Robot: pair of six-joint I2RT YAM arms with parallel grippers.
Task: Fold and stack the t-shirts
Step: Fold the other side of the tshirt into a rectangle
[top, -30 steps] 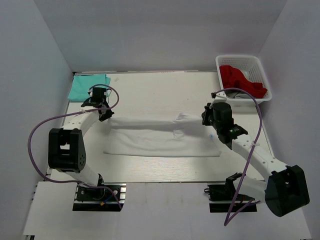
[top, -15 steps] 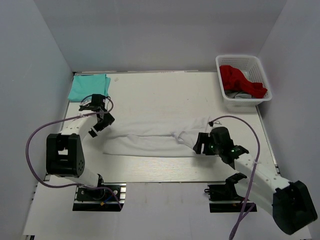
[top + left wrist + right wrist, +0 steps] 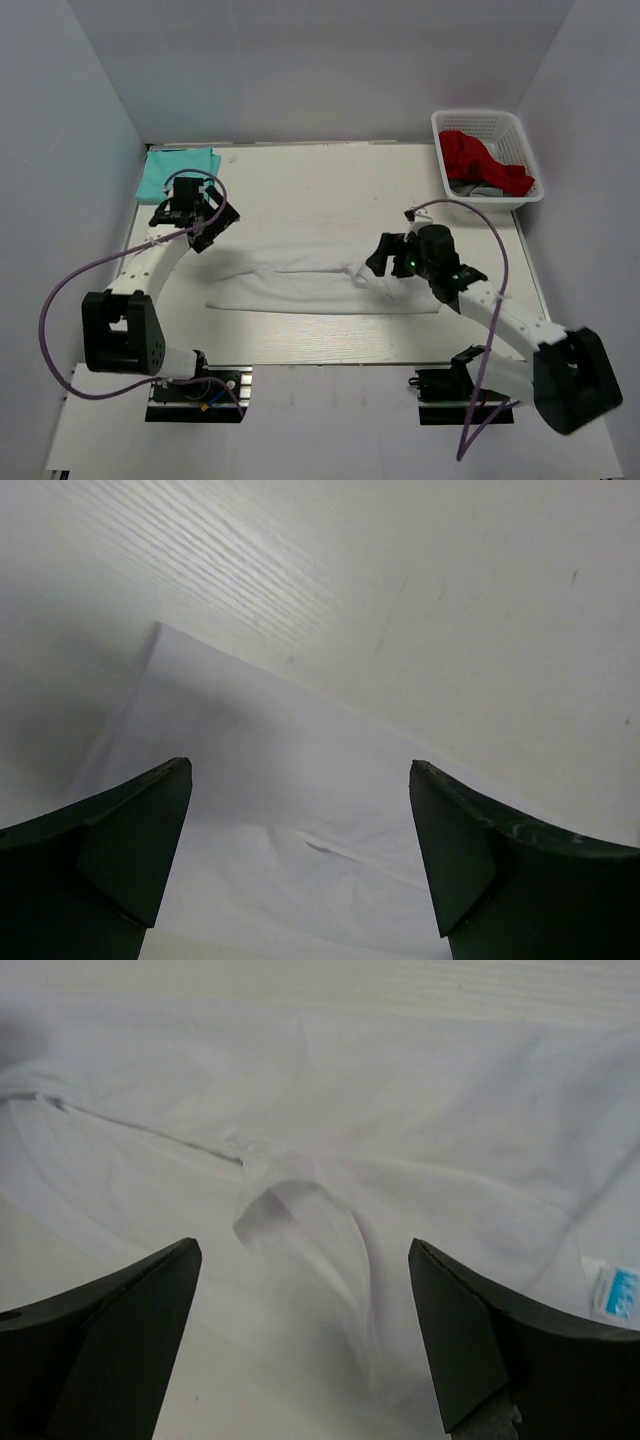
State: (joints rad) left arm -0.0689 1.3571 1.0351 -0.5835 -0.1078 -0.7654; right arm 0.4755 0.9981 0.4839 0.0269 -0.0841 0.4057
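With left gripper point(image 3: 215, 228) and right gripper point(image 3: 378, 255) both spread open and empty over the white t-shirt point(image 3: 300, 285) — a rumpled band across the table point(image 3: 330, 180), the mint-teal t-shirt point(image 3: 180, 172) at its far-left corner — the bunched crease point(image 3: 290, 1195) below the right jaws risks a crooked next fold.

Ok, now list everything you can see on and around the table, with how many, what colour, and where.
white t-shirt: one, white, folded into a long strip across the middle of the table
mint-teal t-shirt: one, mint-teal, folded flat at the far left corner
basket: one, white plastic, far right corner
red cloth: one, red, heaped inside the basket
table: one, pale wood grain, under everything
left gripper: one, black, open, over the left end of the white t-shirt
right gripper: one, black, open, over the right part of the white t-shirt
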